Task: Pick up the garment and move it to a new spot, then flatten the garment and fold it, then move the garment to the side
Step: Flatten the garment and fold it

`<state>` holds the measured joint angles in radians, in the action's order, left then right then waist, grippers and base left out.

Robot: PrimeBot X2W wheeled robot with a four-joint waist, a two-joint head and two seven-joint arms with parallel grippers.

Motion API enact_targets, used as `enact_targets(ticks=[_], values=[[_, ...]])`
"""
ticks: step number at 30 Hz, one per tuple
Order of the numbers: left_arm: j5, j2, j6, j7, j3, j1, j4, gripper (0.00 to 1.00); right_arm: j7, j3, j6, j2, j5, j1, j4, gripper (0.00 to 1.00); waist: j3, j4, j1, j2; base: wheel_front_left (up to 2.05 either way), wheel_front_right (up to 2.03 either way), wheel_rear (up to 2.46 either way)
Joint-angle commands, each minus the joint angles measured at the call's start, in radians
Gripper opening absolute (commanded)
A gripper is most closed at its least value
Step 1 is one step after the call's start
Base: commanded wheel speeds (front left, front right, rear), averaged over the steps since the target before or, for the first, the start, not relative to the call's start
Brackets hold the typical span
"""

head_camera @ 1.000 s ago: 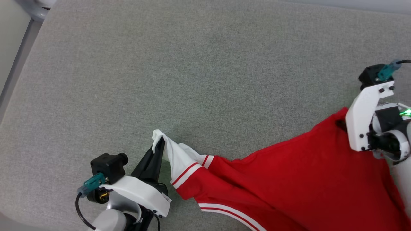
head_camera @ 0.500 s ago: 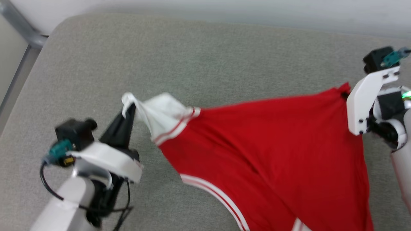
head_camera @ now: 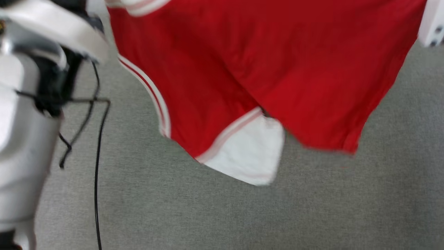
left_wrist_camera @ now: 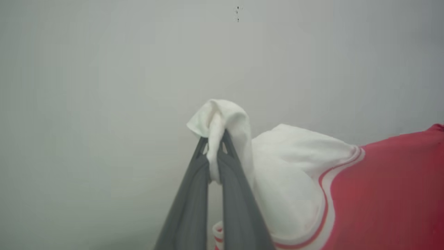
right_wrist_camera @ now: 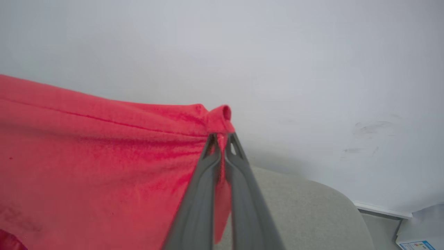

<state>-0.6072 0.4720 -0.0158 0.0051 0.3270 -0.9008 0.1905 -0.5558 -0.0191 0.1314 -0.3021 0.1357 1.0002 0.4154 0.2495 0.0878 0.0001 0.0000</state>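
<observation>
The garment (head_camera: 263, 66), bright red with a white sleeve and red-and-white striped trim, hangs in the air above the grey padded surface (head_camera: 242, 211). It is stretched between both arms. In the left wrist view my left gripper (left_wrist_camera: 215, 139) is shut on a bunch of the white sleeve (left_wrist_camera: 222, 118), with red cloth (left_wrist_camera: 388, 194) to its right. In the right wrist view my right gripper (right_wrist_camera: 222, 139) is shut on a red corner of the garment (right_wrist_camera: 218, 119). The lower sleeve (head_camera: 249, 152) dangles free. The lettering is hidden.
My left forearm (head_camera: 24, 139) and its black cable (head_camera: 97, 159) fill the head view's left edge. A white piece of my right wrist (head_camera: 432, 24) shows at the top right. A pale wall (right_wrist_camera: 312, 69) stands behind the surface's rounded corner (right_wrist_camera: 312, 208).
Both arms have lifted the garment off the surface and spread it. The right gripper has closed on the red corner. The head view has shifted downward.
</observation>
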Motion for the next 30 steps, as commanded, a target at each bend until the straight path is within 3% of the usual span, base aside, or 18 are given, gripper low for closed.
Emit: enact_targets(ticks=[1, 9, 16, 24, 30], values=[[0.006, 0.014, 0.002, 0.004, -0.007, -0.044, 0.019, 0.00, 0.008, 0.013, -0.001, 0.003, -0.011, 0.043, 0.006, 0.00, 0.026, -0.020, -0.0001, 0.0000, 0.00, 0.00, 0.00], [0.065, 0.034, 0.037, -0.031, -0.020, -0.381, 0.235, 0.00, 0.077, 0.081, -0.002, -0.004, -0.108, 0.314, 0.071, 0.00, 0.135, -0.057, -0.0001, 0.0000, 0.00, 0.00, 0.00], [0.074, 0.038, 0.064, -0.073, -0.036, -0.581, 0.404, 0.00, 0.139, 0.117, -0.002, 0.039, -0.164, 0.486, 0.155, 0.00, 0.244, -0.080, -0.0001, 0.0000, 0.00, 0.00, 0.00], [0.053, 0.016, 0.108, -0.122, -0.025, -0.652, 0.564, 0.00, 0.199, 0.125, -0.002, 0.100, -0.199, 0.556, 0.242, 0.00, 0.341, -0.081, -0.0001, 0.0000, 0.00, 0.00, 0.00], [0.006, -0.015, 0.134, -0.164, -0.018, -0.610, 0.694, 0.00, 0.231, 0.166, -0.002, 0.171, -0.210, 0.492, 0.291, 0.00, 0.363, -0.079, -0.0001, 0.0000, 0.00, 0.00, 0.00]])
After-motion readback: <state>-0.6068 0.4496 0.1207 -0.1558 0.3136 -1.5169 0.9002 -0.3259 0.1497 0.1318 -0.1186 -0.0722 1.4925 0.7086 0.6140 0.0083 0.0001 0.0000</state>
